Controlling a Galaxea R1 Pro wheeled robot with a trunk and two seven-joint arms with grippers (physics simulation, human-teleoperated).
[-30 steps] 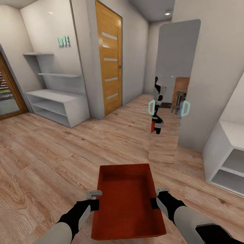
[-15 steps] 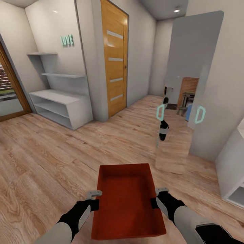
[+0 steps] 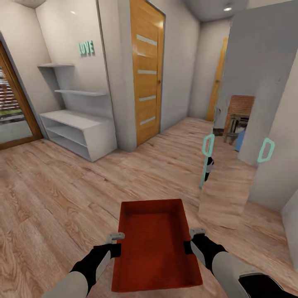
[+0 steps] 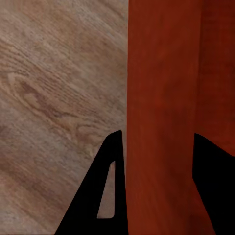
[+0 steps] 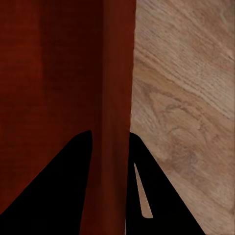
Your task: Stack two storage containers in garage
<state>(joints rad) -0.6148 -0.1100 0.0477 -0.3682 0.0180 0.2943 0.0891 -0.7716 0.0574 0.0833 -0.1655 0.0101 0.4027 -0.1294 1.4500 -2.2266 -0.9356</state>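
Note:
One red-orange storage container (image 3: pixel 155 244), open-topped and empty, hangs low in front of me over light wood-plank flooring. My left gripper (image 3: pixel 117 245) is shut on its left wall and my right gripper (image 3: pixel 189 241) is shut on its right wall. In the left wrist view the dark fingers (image 4: pixel 105 196) straddle the red wall (image 4: pixel 161 117). The right wrist view has the fingers (image 5: pixel 63 191) clamped on the other red wall (image 5: pixel 115 98).
A white shelf unit (image 3: pixel 76 130) stands at the left under a "LOVE" sign (image 3: pixel 86 48). A closed wooden door (image 3: pixel 147 74) is ahead. A tall mirror panel (image 3: pixel 236 136) leans at the right. A corridor (image 3: pixel 207 103) runs on between them, with open plank floor (image 3: pixel 82 186).
The whole view has shifted: the camera has advanced and turned, so the door, shelf and mirror slide right and grow. The container and both grippers keep their place in the picture.

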